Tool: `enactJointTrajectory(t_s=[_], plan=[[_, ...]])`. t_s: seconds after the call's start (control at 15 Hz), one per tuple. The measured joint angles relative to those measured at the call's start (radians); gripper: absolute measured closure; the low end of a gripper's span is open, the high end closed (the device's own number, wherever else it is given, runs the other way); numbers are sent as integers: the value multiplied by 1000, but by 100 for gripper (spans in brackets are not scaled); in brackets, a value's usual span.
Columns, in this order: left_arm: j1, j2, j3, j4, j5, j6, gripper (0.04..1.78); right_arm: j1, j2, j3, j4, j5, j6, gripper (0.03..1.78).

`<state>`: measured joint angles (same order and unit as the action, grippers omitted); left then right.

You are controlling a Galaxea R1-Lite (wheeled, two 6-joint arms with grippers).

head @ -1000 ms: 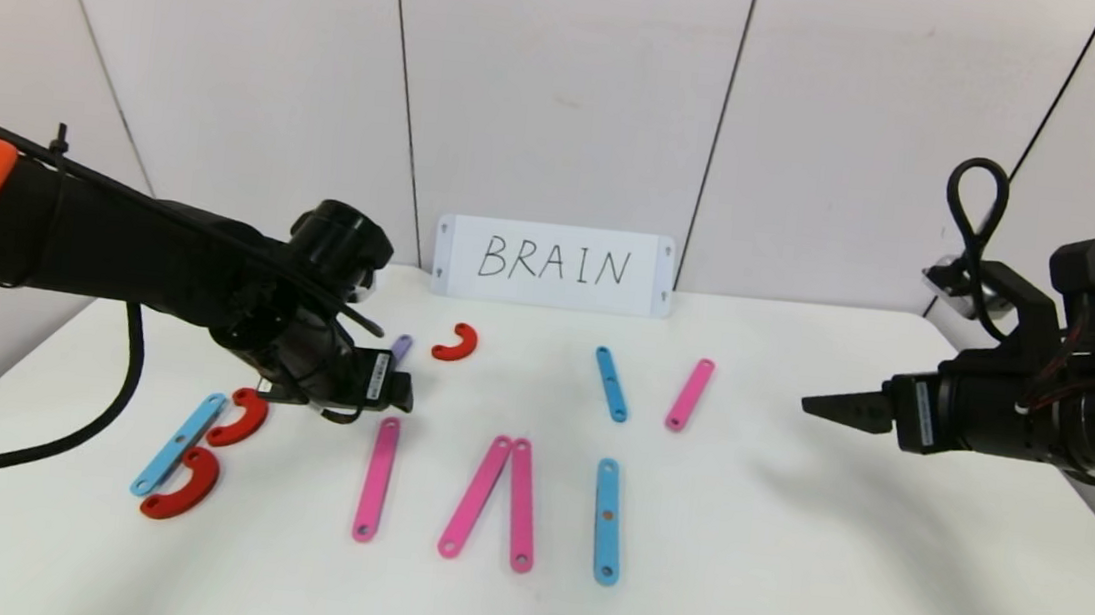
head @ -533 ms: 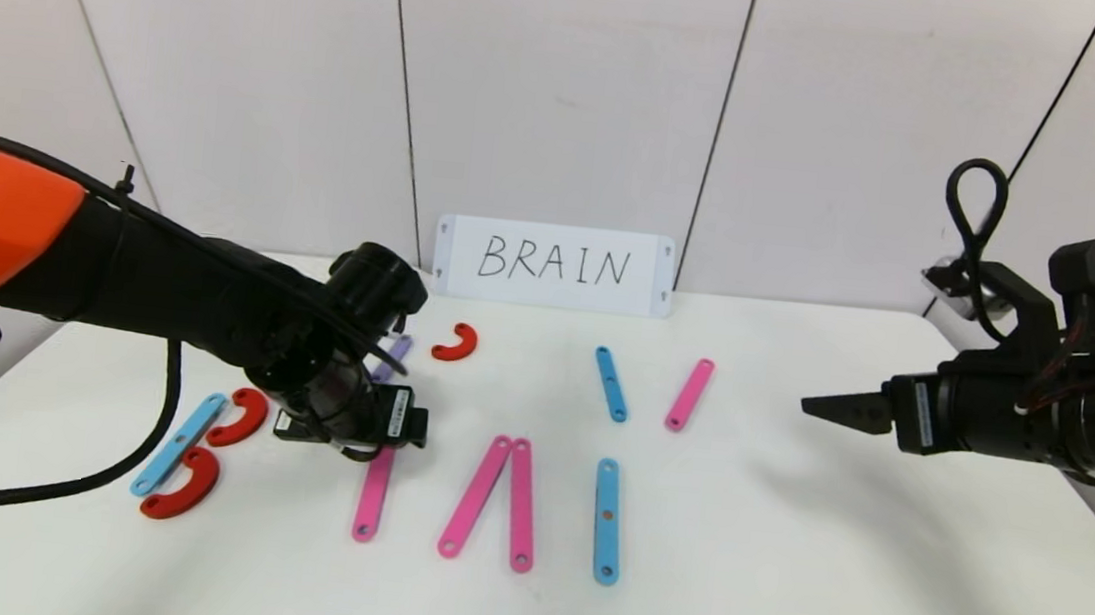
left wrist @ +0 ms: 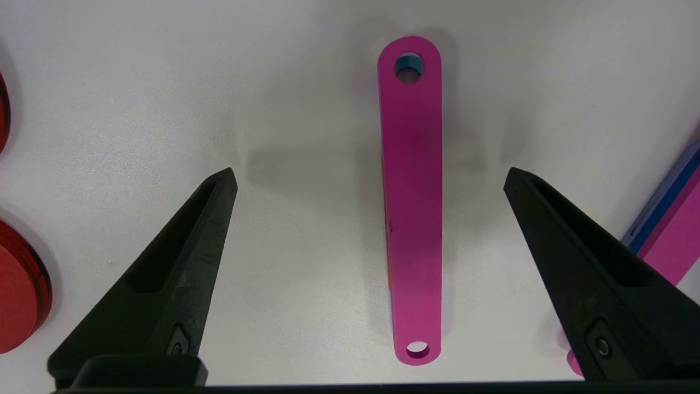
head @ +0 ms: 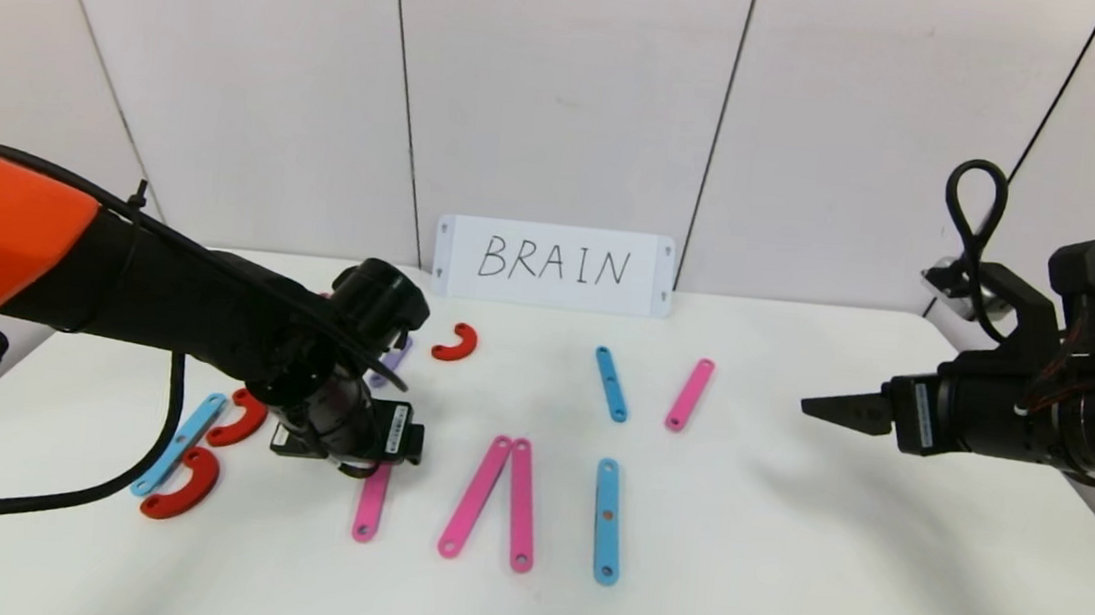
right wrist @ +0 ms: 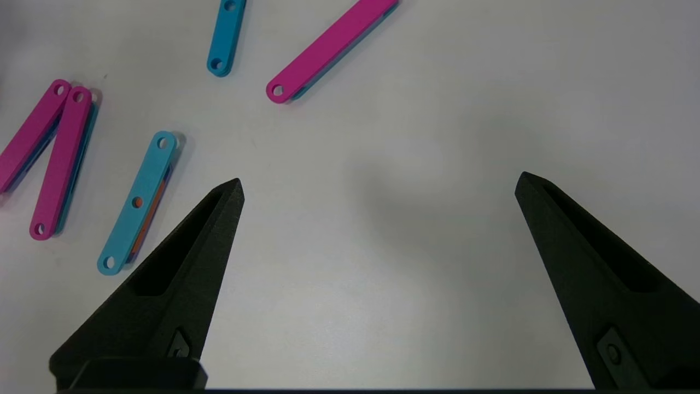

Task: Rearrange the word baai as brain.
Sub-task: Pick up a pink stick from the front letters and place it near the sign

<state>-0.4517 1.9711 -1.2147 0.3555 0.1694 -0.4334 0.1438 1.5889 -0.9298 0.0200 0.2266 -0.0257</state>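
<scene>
The unfinished word brain lies across the white table (head: 783, 571) as flat perforated pieces. At the left are a blue bar (head: 178, 443) and two red curves (head: 238, 418). Then come a pink bar (head: 370, 506), a pink pair (head: 477, 497) and a blue bar (head: 607, 521). My left gripper (head: 345, 447) hangs low over the single pink bar's far end. In the left wrist view this gripper (left wrist: 370, 175) is open, and the pink bar (left wrist: 411, 208) lies between its fingers, touching neither. My right gripper (head: 824, 407) hovers open at the right, holding nothing (right wrist: 380, 183).
A white card (head: 553, 265) reading BRAIN leans on the back wall. Spare pieces lie behind the word: a red curve (head: 456, 342), a purple bar (head: 392, 358), a short blue bar (head: 611, 384) and a short pink bar (head: 690, 395). A black cable (head: 37, 499) trails at the left.
My left arm has swung toward me and slightly rightward, coming down over the far end of the single pink bar. The right arm and all pieces have stayed put.
</scene>
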Motion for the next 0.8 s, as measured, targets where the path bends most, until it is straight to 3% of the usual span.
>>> enactJointTrajectory(t_s=[0.2,0.47,0.6,0.8], plan=[[-5,2,6,0,1,2,44,-1,0,0,0,-1,0,7],[-9,7,11,-1,1,2,116,-1,-3,2,0,-1,0,7],[-11,10,12,-1,2,2,144,-1,-3,2,0,-1,0,7],[-15,8,14,-1,2,2,152,-1,-4,3,0,-1,-1,7]])
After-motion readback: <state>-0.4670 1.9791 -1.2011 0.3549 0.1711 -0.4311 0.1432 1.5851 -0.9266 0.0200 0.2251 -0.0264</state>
